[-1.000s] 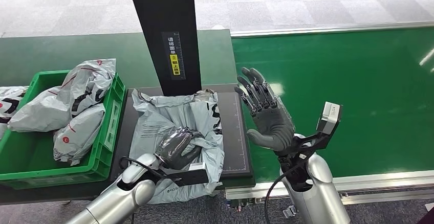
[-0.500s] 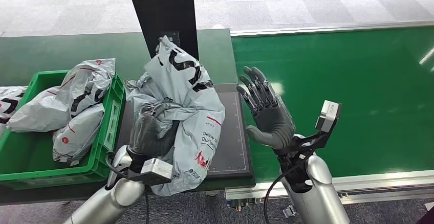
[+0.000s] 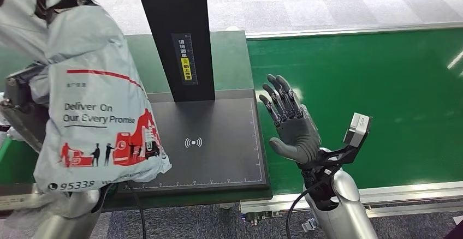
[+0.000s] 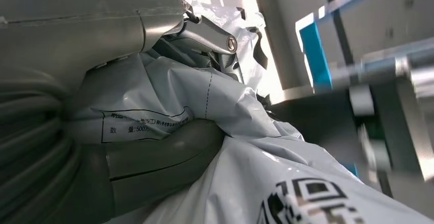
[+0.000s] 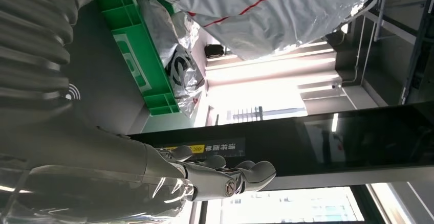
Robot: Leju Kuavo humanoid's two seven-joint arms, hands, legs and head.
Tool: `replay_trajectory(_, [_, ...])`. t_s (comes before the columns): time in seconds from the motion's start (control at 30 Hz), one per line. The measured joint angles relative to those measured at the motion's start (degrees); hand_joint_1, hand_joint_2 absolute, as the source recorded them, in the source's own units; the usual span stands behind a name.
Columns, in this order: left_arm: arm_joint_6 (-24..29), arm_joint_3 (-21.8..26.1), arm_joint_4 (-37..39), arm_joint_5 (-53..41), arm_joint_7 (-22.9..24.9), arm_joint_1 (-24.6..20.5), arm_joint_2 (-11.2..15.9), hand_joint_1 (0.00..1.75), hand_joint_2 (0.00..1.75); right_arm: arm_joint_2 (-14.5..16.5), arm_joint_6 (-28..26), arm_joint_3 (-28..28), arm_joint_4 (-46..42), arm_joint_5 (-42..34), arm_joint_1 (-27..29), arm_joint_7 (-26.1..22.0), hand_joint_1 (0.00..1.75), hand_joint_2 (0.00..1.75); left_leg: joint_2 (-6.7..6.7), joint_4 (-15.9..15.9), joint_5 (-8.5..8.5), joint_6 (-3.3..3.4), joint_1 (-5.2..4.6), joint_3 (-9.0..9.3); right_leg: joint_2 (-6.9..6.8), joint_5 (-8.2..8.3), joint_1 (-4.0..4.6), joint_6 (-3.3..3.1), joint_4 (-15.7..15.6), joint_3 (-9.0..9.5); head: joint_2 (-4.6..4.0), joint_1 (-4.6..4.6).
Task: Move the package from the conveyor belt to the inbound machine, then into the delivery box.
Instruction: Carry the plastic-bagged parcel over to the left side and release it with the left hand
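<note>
Grey package gripped aloft by left hand; right hand empty, fingers spread.

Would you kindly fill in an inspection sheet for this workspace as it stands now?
Surface: black scanner pad of the inbound machine, bare.
Job's things: grey plastic mail package, lifted off the pad; green delivery box beside the pad, holding grey bags.
Clutter: nothing seen.
Hands: left hand grips the package; right hand holds nothing, fingers apart.
Cables: black cable at the right wrist.
Surroundings: green conveyor belt, black post.
</note>
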Motion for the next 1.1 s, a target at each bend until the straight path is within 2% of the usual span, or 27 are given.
replay_trajectory(0.2, [-1.3, 10.3, 0.2, 1.3, 2.6, -2.4, 0.6, 1.75, 1.75, -0.6, -0.9, -0.2, -1.5, -0.2, 1.7, -0.6, 0.0, 1.75, 0.01, 0.0, 0.02, -0.01, 0.01, 0.0, 0.02, 0.0, 0.01, -0.01, 0.0, 0.0, 0.0, 0.0])
replay_trajectory(0.4, [-2.1, 17.9, 5.5, -0.9, 6.0, -6.0, 3.0, 1.75, 1.75, -0.7, -1.0, -0.3, -4.0, 0.2, 4.2, -0.6, 0.0, 1.75, 0.04, 0.0, 0.02, -0.02, 0.02, -0.02, 0.08, 0.0, 0.02, -0.01, 0.0, -0.04, 0.0, -0.01])
replay_trajectory(0.6, [-2.3, 23.2, 12.0, -3.5, 10.6, -10.1, 5.6, 1.75, 1.75, -0.6, -0.7, -0.5, -5.0, 0.7, 5.2, -0.4, 0.0, 1.75, 0.06, 0.0, 0.03, -0.03, 0.02, -0.02, 0.1, 0.01, 0.01, -0.01, 0.0, -0.04, 0.0, 0.0])
replay_trajectory(0.87, [-3.0, 30.3, 18.5, -3.2, 12.9, -10.6, 9.5, 1.75, 1.75, -0.6, 0.3, -1.9, -7.5, 2.2, 9.0, -0.5, 0.0, 1.75, 0.07, 0.0, 0.02, -0.04, 0.03, -0.1, 0.1, -0.01, 0.03, -0.02, 0.0, -0.13, 0.0, 0.0])
replay_trajectory(1.1, [-4.4, 32.8, 25.4, -3.9, 15.9, -12.7, 12.4, 1.75, 1.75, -0.5, 0.5, -2.9, -8.1, 2.4, 9.6, -0.4, 0.0, 1.75, 0.08, 0.0, 0.04, -0.05, 0.03, -0.11, 0.1, 0.01, 0.02, -0.02, 0.0, -0.13, 0.0, 0.0])
